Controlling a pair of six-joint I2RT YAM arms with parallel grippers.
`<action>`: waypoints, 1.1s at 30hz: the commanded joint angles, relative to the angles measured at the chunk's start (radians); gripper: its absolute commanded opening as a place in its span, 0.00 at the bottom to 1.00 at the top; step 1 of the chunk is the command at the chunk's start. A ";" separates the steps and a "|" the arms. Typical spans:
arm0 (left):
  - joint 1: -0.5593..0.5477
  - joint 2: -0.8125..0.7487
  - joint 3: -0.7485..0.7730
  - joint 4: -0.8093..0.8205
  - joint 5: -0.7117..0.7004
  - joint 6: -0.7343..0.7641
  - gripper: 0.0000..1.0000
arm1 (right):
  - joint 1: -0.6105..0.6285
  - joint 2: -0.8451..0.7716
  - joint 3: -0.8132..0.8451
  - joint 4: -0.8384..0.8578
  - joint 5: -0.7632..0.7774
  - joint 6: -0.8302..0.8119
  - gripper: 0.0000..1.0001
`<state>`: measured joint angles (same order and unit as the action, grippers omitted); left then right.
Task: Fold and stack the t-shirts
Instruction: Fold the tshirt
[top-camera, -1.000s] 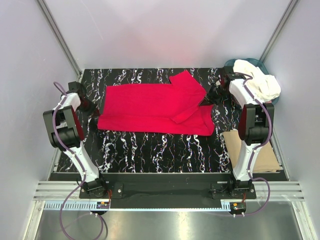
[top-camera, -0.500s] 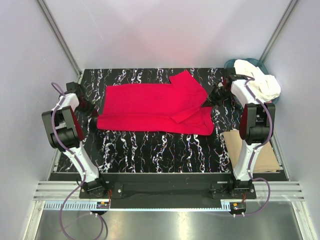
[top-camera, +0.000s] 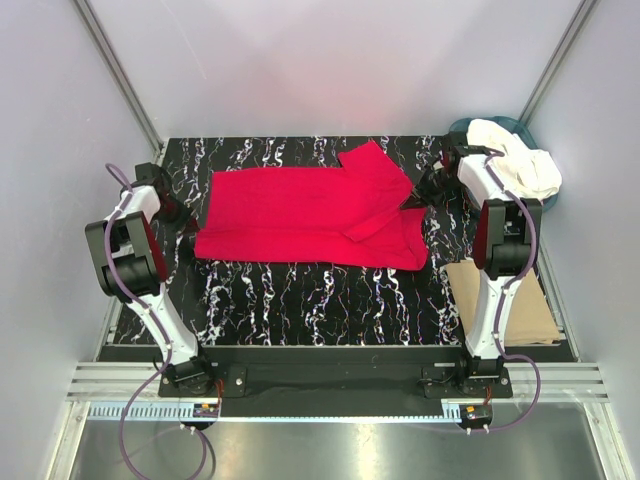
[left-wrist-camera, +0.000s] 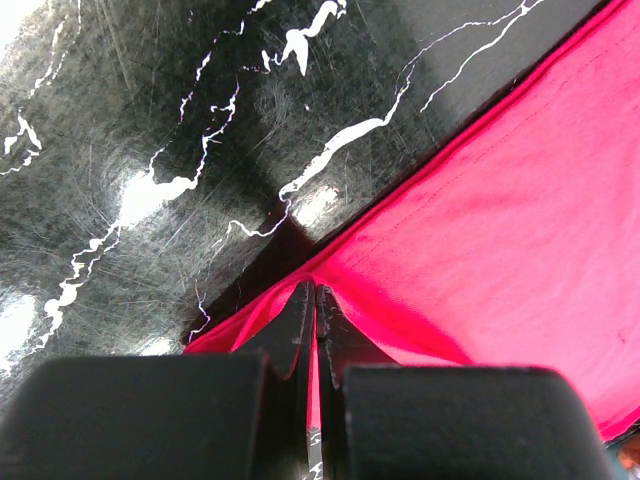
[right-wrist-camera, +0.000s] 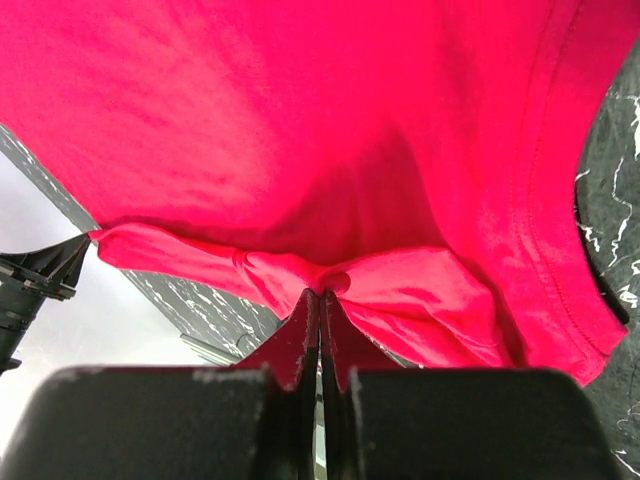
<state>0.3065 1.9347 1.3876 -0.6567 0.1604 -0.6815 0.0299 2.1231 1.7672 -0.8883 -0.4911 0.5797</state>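
A red t-shirt (top-camera: 300, 215) lies spread across the middle of the black marbled table (top-camera: 300, 300), one sleeve folded over at its right end. My left gripper (top-camera: 190, 228) is shut on the shirt's left edge, low at the table; in the left wrist view the red cloth (left-wrist-camera: 480, 230) is pinched between the tips (left-wrist-camera: 316, 292). My right gripper (top-camera: 412, 200) is shut on the shirt's right edge, and the right wrist view shows bunched red cloth (right-wrist-camera: 330, 180) at its tips (right-wrist-camera: 321, 296).
A teal basket (top-camera: 470, 128) with white t-shirts (top-camera: 520, 165) stands at the back right corner. A tan board (top-camera: 510, 305) lies at the front right, beside the right arm. Pale walls close in the table on three sides.
The right gripper has drifted slightly right and back again with the shirt's edge. The shirt's left edge has stayed in place. Both grips are unchanged.
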 joint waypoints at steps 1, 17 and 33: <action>-0.003 0.001 0.039 0.019 0.013 0.005 0.00 | -0.012 0.017 0.051 0.002 -0.015 -0.014 0.00; -0.003 0.013 0.062 0.019 0.033 0.025 0.00 | -0.016 0.034 0.037 0.002 0.000 -0.024 0.00; -0.014 0.093 0.128 0.017 0.067 0.042 0.02 | -0.024 0.050 0.046 0.003 0.026 -0.012 0.00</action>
<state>0.2981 2.0167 1.4727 -0.6563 0.2050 -0.6586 0.0124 2.1616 1.7756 -0.8879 -0.4808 0.5732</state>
